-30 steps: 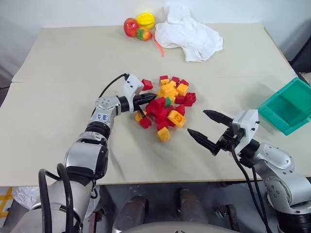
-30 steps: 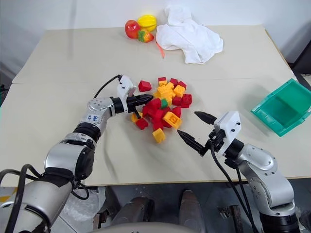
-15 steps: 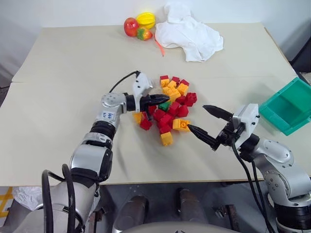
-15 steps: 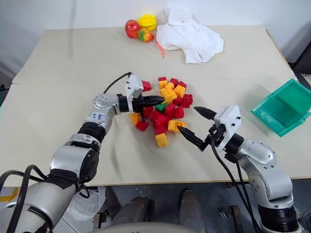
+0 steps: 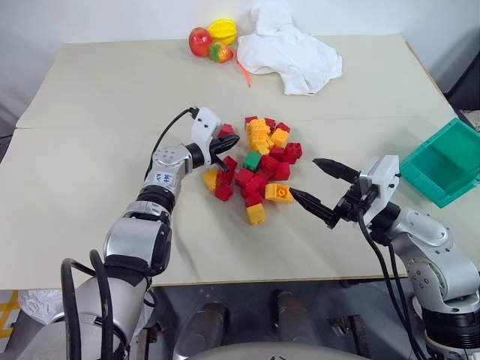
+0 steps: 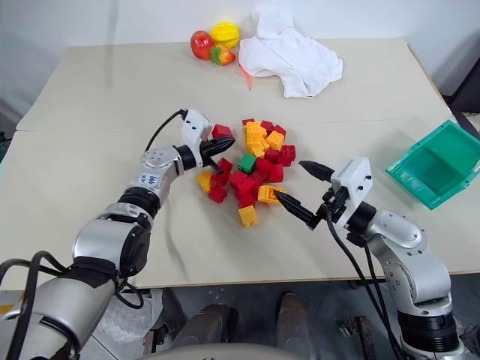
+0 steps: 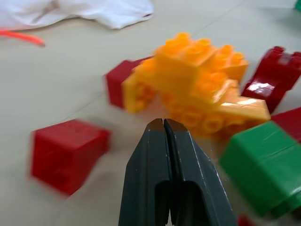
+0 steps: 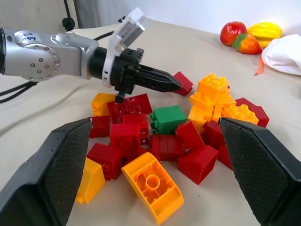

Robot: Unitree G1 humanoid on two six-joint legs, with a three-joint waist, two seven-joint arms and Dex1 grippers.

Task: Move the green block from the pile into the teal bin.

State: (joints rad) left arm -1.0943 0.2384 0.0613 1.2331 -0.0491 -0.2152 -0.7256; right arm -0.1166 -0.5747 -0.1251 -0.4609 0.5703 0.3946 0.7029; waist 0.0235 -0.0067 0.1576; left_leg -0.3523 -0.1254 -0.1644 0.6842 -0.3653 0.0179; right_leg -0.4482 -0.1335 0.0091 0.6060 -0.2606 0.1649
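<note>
Beige and broad, the bench [image 5: 90, 112] lies bare over its whole left half and along the near edge, giving open room on that side; at the far edge sit toy fruit [image 5: 212, 39] and a crumpled white cloth [image 5: 294, 49], well apart from the bricks. From the left comes the left pincer [image 5: 227, 142], its two black fingers pressed together with nothing between them, its tip at the left rim of the pile [image 5: 259, 165], just beside a lone red brick [image 7: 66, 153]; the pile spreads loosely at mid-bench, red and yellow-orange bricks with gaps between them. The green block [image 5: 252, 160] lies in the upper middle of the pile, on its side, touching red bricks on its near side and close to the stacked orange bricks beyond it; its top is uncovered; it looks nearly square from above, so its long axis cannot be told. To the right of the pile, above bare bench, hangs the right pincer [image 5: 319, 189], fingers spread wide and pointing toward the bricks, holding nothing. At the right bench edge stands the teal bin [image 5: 442, 165], tilted askew, well apart from the pile.
</note>
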